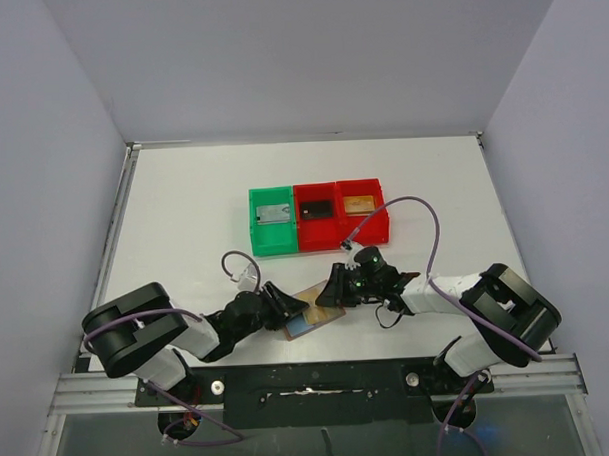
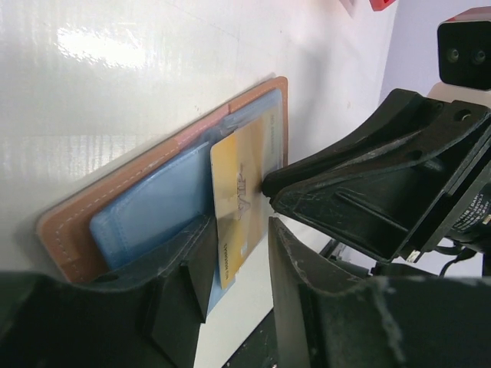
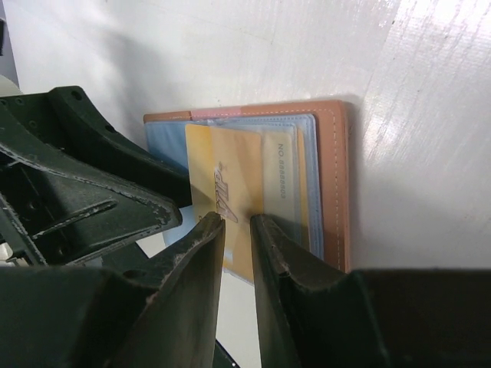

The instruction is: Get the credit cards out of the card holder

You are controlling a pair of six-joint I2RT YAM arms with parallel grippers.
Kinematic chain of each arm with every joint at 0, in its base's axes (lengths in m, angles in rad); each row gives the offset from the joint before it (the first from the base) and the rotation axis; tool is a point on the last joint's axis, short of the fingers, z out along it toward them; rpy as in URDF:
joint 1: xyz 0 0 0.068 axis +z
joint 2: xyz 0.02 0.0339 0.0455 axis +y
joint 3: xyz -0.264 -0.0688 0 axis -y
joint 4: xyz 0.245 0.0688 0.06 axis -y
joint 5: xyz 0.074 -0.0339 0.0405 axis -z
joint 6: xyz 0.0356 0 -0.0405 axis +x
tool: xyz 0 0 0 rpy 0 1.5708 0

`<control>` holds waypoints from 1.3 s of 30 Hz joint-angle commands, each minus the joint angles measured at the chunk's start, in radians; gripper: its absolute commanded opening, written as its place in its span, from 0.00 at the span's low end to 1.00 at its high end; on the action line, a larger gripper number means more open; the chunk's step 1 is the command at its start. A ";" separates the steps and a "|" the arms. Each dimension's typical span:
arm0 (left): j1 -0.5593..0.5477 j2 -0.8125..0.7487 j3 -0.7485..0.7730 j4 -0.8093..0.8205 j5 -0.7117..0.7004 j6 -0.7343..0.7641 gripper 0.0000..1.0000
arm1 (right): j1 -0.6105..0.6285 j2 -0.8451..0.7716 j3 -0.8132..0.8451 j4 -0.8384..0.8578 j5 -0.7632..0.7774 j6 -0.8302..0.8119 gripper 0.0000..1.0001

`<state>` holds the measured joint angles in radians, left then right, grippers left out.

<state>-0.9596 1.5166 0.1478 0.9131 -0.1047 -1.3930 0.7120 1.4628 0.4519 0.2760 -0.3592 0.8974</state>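
Observation:
The brown card holder (image 1: pixel 314 319) lies open flat on the table between the two grippers, its light-blue lining (image 2: pixel 146 211) facing up. A gold credit card (image 2: pixel 239 192) sticks partway out of a pocket toward the left gripper. My left gripper (image 2: pixel 242 249) is open, with the card's free end in the gap beside one finger. My right gripper (image 3: pixel 236 224) has its jaws narrowly apart, both tips pressing down on the gold card (image 3: pixel 230 172) with nothing between them. A second pale card (image 3: pixel 281 180) sits in a clear sleeve beside it.
Behind the holder stands a row of three bins: a green bin (image 1: pixel 272 221) and two red bins (image 1: pixel 317 216) (image 1: pixel 363 210), each with a flat card-like item inside. The table's near edge and the arm rail lie just below the holder.

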 commanded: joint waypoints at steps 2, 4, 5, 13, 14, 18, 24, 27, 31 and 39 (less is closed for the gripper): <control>-0.012 0.079 0.005 0.104 0.031 -0.011 0.28 | 0.006 0.027 -0.041 -0.095 0.044 -0.021 0.24; -0.014 0.089 0.013 0.109 0.036 -0.008 0.26 | 0.006 0.028 -0.041 -0.095 0.044 -0.022 0.24; -0.016 0.091 0.016 0.113 0.039 -0.005 0.26 | 0.006 0.029 -0.041 -0.094 0.042 -0.022 0.24; -0.016 0.065 0.009 0.079 0.020 -0.003 0.07 | -0.004 0.008 -0.032 -0.117 0.050 -0.031 0.24; -0.016 0.050 0.009 0.058 0.015 -0.003 0.04 | -0.009 0.002 -0.028 -0.123 0.053 -0.035 0.24; -0.016 -0.037 0.012 -0.072 -0.005 0.019 0.00 | -0.037 -0.026 -0.008 -0.160 0.058 -0.055 0.24; 0.002 -0.292 0.019 -0.387 0.000 0.095 0.00 | -0.074 -0.064 0.003 -0.182 0.059 -0.093 0.25; 0.008 -0.427 0.053 -0.588 0.005 0.156 0.00 | -0.098 -0.132 -0.007 -0.152 0.040 -0.101 0.26; 0.016 -0.601 0.081 -0.763 -0.005 0.213 0.00 | -0.152 -0.279 0.035 -0.199 0.081 -0.139 0.29; 0.037 -0.846 0.142 -0.963 -0.039 0.270 0.00 | -0.336 -0.335 0.259 -0.435 0.255 -0.312 0.57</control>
<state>-0.9352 0.7357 0.2077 0.0784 -0.1146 -1.1862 0.4522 1.1130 0.5903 -0.0673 -0.1978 0.6933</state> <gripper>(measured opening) 0.015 0.542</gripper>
